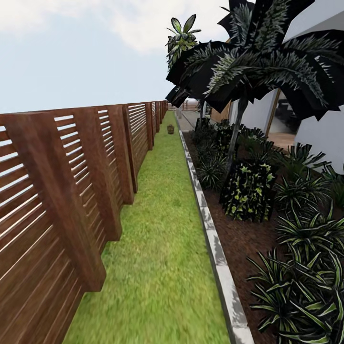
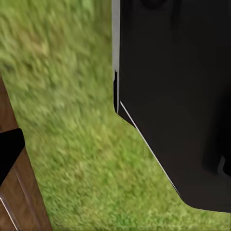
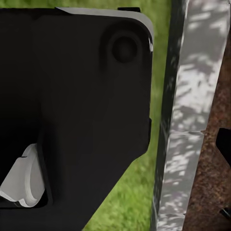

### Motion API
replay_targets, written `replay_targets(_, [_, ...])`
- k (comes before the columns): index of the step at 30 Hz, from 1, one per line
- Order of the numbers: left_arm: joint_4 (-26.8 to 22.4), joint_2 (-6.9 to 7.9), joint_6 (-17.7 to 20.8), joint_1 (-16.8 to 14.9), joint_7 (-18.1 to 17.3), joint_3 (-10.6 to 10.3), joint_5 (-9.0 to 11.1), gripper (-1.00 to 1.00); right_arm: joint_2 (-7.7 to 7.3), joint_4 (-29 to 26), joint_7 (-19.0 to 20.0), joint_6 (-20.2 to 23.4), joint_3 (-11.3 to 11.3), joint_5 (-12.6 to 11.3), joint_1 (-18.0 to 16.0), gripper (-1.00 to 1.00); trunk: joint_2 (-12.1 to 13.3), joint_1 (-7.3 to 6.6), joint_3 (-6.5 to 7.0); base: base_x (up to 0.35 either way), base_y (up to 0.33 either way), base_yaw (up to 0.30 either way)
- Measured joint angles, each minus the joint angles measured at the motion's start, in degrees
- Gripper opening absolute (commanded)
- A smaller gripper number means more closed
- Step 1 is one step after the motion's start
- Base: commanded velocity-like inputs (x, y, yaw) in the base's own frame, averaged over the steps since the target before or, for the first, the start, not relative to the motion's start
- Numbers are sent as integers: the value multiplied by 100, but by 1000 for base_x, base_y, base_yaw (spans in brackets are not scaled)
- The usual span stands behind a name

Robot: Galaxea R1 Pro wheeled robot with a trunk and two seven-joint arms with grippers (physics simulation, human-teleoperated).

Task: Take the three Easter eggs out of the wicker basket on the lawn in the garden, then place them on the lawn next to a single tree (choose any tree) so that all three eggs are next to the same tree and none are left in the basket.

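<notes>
The lawn (image 1: 157, 229) runs ahead as a narrow grass strip between a wooden fence and a stone kerb. Far down it stands the wicker basket (image 1: 170, 129), small and brown, too distant to make out any Easter eggs in it. A pale trunk (image 1: 203, 111) stands beyond the kerb near the far end; whether it is the tree I cannot tell. In the left wrist view one dark fingertip (image 2: 9, 154) hangs over the wooden fence beside the robot's black body (image 2: 178, 96). In the right wrist view a dark fingertip (image 3: 224, 142) hangs over brown soil.
A brown slatted fence (image 1: 62, 191) lines the left side of the grass. The grey stone kerb (image 1: 210, 239) borders it on the right. Past the kerb lies a mulch bed with shrubs (image 1: 248, 191), a dark palm (image 1: 258, 57) and a white house wall (image 1: 325, 134).
</notes>
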Motion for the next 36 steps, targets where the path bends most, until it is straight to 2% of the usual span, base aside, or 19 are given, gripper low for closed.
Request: replay_targets(36, [0,0,0,0,1,0,-2,100,0,-80,0,-20,0,40,0,100,0,0,0,323,7,0])
